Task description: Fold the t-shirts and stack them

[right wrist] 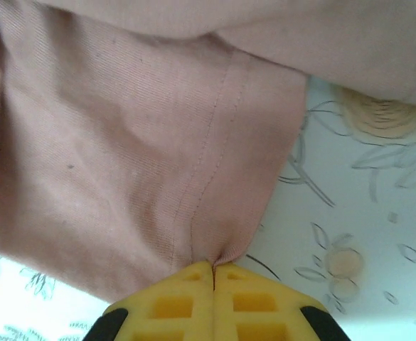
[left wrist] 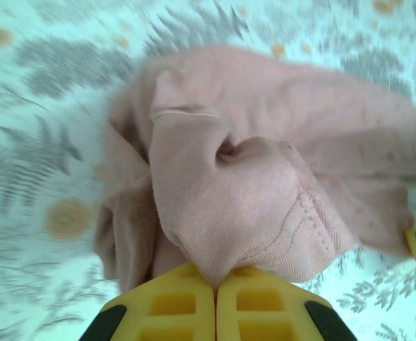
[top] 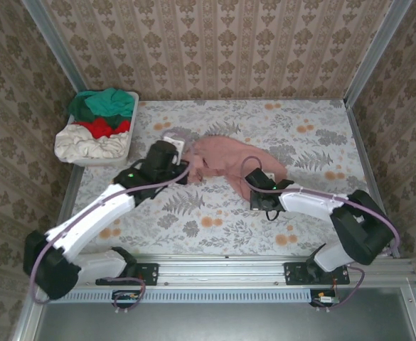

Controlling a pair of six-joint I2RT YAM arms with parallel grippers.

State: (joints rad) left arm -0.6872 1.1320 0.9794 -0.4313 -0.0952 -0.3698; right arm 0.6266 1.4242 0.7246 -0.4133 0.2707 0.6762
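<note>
- The left end effector [left wrist: 215, 288] has its yellow fingers pressed together, pinching a bunched, stitched edge of the pink tee [left wrist: 264, 177]. In the top view it [top: 188, 170] sits at the tee's left end, centre-left of the frame.
- The right end effector [right wrist: 212, 266] is also pressed together, pinching the tee [right wrist: 122, 142] where a seam meets the hem. In the top view it [top: 252, 193] is at the tee's lower right edge.
- The pink tee [top: 229, 160] lies crumpled in a diagonal heap in the middle of the tabletop [top: 193, 220], not yet spread flat.
- In the upper left of the top view, the basket [top: 131, 121] holds a teal tee [top: 108, 103], a red tee [top: 104, 126] and a cream tee [top: 87, 145], close to the left arm.
- Step in hand, as I judge it: both grips are set on the first tee to open it out; no fold is made and nothing is stacked.
- The next move probably calls for lifting and drawing the two pinched points apart so the cloth stretches flat. If either grip holds more than one layer, the tee may stay twisted.
</note>
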